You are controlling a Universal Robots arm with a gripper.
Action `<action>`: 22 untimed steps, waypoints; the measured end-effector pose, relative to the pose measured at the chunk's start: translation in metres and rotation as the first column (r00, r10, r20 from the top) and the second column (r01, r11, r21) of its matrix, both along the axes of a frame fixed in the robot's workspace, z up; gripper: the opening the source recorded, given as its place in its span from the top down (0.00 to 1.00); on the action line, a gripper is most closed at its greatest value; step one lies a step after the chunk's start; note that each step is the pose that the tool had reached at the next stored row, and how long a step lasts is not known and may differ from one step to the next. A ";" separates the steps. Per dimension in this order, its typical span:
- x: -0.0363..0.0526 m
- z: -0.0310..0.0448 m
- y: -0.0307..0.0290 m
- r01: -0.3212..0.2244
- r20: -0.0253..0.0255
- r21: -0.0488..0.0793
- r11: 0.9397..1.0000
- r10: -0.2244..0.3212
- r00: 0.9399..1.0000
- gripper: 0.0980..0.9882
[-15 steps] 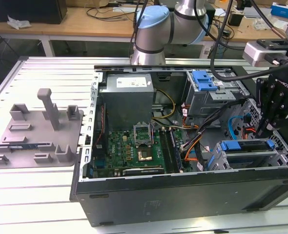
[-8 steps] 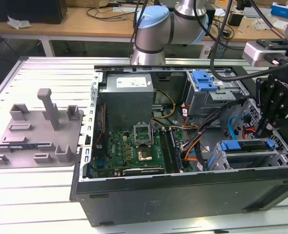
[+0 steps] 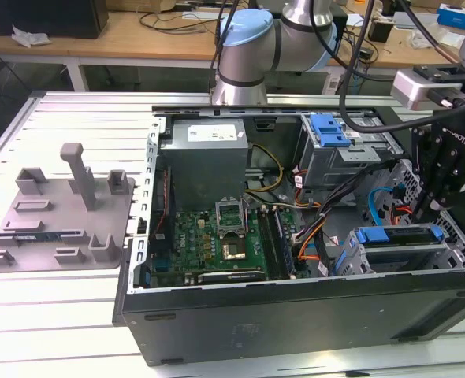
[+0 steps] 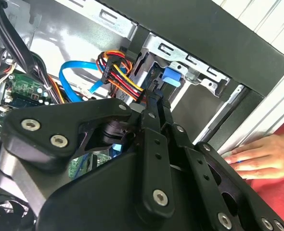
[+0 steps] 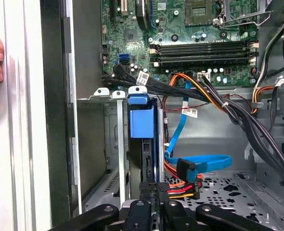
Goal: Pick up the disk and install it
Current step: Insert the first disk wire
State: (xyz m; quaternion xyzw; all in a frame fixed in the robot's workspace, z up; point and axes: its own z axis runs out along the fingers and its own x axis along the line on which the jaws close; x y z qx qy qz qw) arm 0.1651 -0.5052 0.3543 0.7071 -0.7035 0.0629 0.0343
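Black linkage of the gripper crowded the foreground in both wrist views, aimed at the disk. The disk stood on edge inside the drive cage, with its blue carrier towards the first wrist camera and a dark metal edge running down to the gripper. In the exterior view the cage sat in the near corner of the computer case, on the exterior view's right. The case itself rested on the bench, close to that same edge. A grey moulded tray stood well apart, near the bench's edge on the exterior view's left.

Judging by this, the pick-up was done and the disk was already in its slot, so the install looked far along. Whether it was pushed fully home or latched did not show. A blue data cable and a red, yellow and black power plug lay just beside the cage. As far as I could see, neither was connected to the disk.

I could not tell whether the gripper was clamping the disk or only standing against its near end, because the gripper's own body hid the contact. The disk's label faced away from every camera. A person's hand rested on the bench just beside the case's outer wall and was cut off at the frame edge.
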 end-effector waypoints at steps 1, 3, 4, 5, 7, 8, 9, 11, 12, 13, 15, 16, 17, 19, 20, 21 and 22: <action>0.0000 -0.0001 0.0000 -0.003 0.001 0.000 1.000 0.003 1.000 0.92; 0.0000 -0.0001 0.0000 -0.005 0.001 0.000 1.000 0.005 1.000 0.92; -0.0001 -0.0001 0.0000 -0.005 0.001 0.000 1.000 0.005 1.000 0.92; -0.0001 -0.0001 0.0000 -0.005 0.001 0.000 1.000 0.005 1.000 0.92; -0.0002 -0.0008 0.0000 0.004 0.001 0.000 1.000 -0.004 1.000 0.92; -0.0001 -0.0013 0.0000 0.008 0.001 0.000 1.000 -0.008 1.000 0.92; -0.0001 -0.0017 0.0000 0.010 0.001 0.000 1.000 -0.010 1.000 0.92; -0.0001 -0.0018 0.0000 0.012 0.001 0.000 1.000 -0.012 1.000 0.92; -0.0001 -0.0018 0.0000 0.012 0.001 0.000 1.000 -0.012 1.000 0.92; -0.0001 -0.0019 0.0000 0.012 0.001 0.000 1.000 -0.012 1.000 0.92; -0.0001 -0.0019 0.0000 0.012 0.001 0.000 1.000 -0.012 1.000 0.92; -0.0001 -0.0022 0.0000 0.012 0.001 0.000 1.000 -0.012 1.000 0.92; -0.0001 -0.0024 0.0000 0.013 0.001 0.000 1.000 -0.013 1.000 0.92; -0.0001 -0.0027 0.0000 0.015 0.001 0.000 1.000 -0.015 1.000 0.92; -0.0001 -0.0028 0.0000 0.017 0.001 0.000 1.000 -0.017 1.000 0.92; -0.0001 -0.0029 0.0000 0.018 0.001 0.000 1.000 -0.018 1.000 0.92; -0.0001 -0.0031 0.0000 0.020 0.001 0.000 1.000 -0.020 1.000 0.92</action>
